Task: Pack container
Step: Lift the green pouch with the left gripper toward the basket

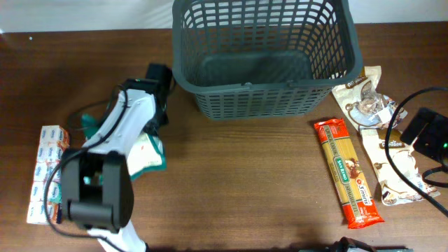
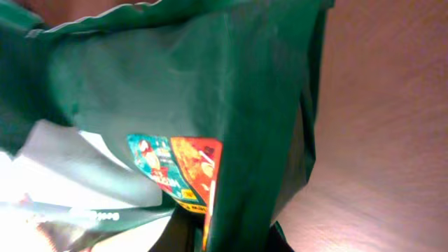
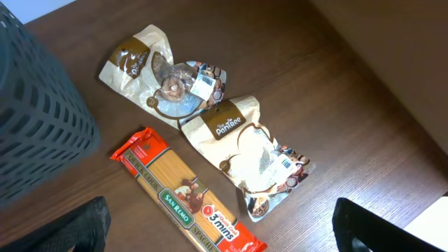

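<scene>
The container point(image 1: 259, 56), a dark grey slotted basket, stands at the back middle of the table with nothing showing inside it. My left gripper point(image 2: 224, 239) is shut on a green and white food packet point(image 2: 210, 84), which fills the left wrist view. From overhead that packet point(image 1: 148, 155) lies left of the basket, partly under my left arm point(image 1: 122, 129). My right gripper point(image 3: 224, 234) hangs open above the right side of the table, over the red spaghetti packet point(image 3: 185, 199) and holding nothing.
Two beige snack pouches point(image 1: 364, 98) point(image 1: 393, 168) lie right of the spaghetti point(image 1: 348, 173). A white and blue multipack of cartons point(image 1: 47, 171) sits at the left edge. Cables trail along the right edge point(image 1: 420, 178).
</scene>
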Available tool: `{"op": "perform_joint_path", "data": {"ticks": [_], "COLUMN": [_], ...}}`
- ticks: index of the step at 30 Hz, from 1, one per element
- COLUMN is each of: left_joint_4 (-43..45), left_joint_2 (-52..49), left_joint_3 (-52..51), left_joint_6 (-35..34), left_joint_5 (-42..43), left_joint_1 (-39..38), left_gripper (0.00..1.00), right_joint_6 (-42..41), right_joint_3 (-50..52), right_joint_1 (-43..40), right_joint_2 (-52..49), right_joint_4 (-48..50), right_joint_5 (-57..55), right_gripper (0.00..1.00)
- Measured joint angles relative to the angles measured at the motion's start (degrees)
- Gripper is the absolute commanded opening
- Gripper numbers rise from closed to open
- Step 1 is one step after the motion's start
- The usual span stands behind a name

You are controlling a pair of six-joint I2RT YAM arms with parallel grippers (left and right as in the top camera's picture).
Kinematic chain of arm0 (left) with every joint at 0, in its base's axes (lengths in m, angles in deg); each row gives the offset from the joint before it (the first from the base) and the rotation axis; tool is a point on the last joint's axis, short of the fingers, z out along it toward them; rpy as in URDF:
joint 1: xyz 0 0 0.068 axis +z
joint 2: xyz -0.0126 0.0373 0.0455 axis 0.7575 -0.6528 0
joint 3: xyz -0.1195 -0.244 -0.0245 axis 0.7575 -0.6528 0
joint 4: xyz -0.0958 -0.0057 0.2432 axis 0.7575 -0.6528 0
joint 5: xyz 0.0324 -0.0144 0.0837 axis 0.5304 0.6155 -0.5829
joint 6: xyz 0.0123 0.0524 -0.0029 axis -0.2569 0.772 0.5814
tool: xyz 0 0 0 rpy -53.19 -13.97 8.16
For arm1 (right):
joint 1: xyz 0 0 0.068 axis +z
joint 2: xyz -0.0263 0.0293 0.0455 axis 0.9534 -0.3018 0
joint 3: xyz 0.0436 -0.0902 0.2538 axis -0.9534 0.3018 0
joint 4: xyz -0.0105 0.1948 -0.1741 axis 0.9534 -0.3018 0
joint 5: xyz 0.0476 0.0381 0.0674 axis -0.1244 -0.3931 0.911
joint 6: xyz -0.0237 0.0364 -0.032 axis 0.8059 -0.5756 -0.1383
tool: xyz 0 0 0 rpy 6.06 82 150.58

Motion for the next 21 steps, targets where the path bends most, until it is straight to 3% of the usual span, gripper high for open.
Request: {"op": "perform_joint_path", "data": {"ticks": [12,21], "left_joint_4": [1.8,11.8], "left_joint_2": [18.1,22.6], "left_joint_3": [15.8,18.4], "left_joint_6": [3.4,4.8], "left_joint_5": [-3.4,-5.0], "left_joint_1": [-0.1,-0.1], "left_gripper": [0.02,0.02], "right_joint_6": [0.0,0.0], "right_joint_3": [0.0,0.0], "right_joint_1": [0.0,0.0], "right_joint_2": [0.0,0.0], "right_joint_4": [0.0,-0.1], "right_joint_5": [0.0,0.0], "right_gripper": [0.99,0.99]}}
